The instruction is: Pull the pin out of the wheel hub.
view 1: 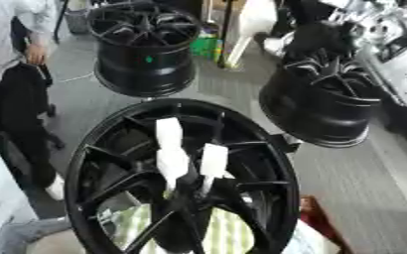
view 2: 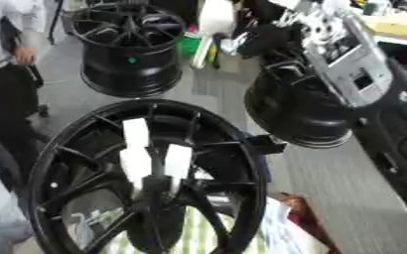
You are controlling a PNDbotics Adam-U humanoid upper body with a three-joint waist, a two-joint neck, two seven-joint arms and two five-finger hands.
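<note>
Three black wheels fill what I see. My right hand is set partly open; my left, set wide open, does not show plainly. I cannot tell whether either is grasping anything, and I can only place things against each other.

Largest is the nearest wheel (view 1: 181, 105), low and centre, its open face turned up toward me and its thin spokes running in to a dark hub (view 1: 185, 198). Beyond it, well apart, stands a second wheel (view 1: 142, 74) at the upper left and a third wheel (view 1: 311, 114) at the upper right, both on the grey floor. Above the third wheel, in the right eye view, a grey-white machine with dark windows slants in from the upper right; I cannot tell what it is.

Through the near wheel's spokes I see a green-and-white striped cloth (view 1: 229, 233), and just beside the rim at the lower right a red thing (view 1: 315, 218).

Three white pieces (view 1: 213, 161) stand out of the hub, one at the left reaching highest. Which of them is the pin I cannot tell. It looks still seated in the hub.
</note>
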